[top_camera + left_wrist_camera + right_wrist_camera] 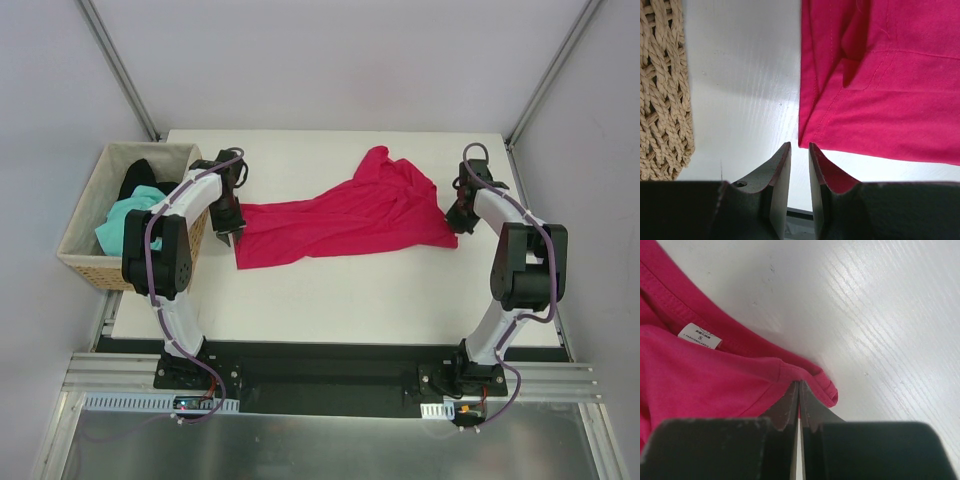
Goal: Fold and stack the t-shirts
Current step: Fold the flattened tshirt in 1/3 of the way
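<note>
1. One crimson t-shirt (pixel 340 220) lies spread across the white table (pixel 350 300), rumpled and bunched higher toward its right end, stretching from one gripper to the other.
2. Two more t-shirts sit in the wicker basket (pixel 82 262) at the table's left edge: a mint-green t-shirt (pixel 125 222) near the front and a black t-shirt (pixel 138 178) behind it.
3. At the shirt's left edge, just beside the basket, the left gripper (pixel 799 150) has its jaws a narrow gap apart. The stitched hem corner reaches the right fingertip, and bare table shows between the tips. No cloth is pinched.
4. At the shirt's right edge, the right gripper (pixel 799 386) has its jaws pressed together on a folded bit of the crimson cloth, which spreads to both sides of the tips.
5. A white size label (pixel 700 336) shows inside the collar seam, close to the right gripper in the right wrist view.
</note>
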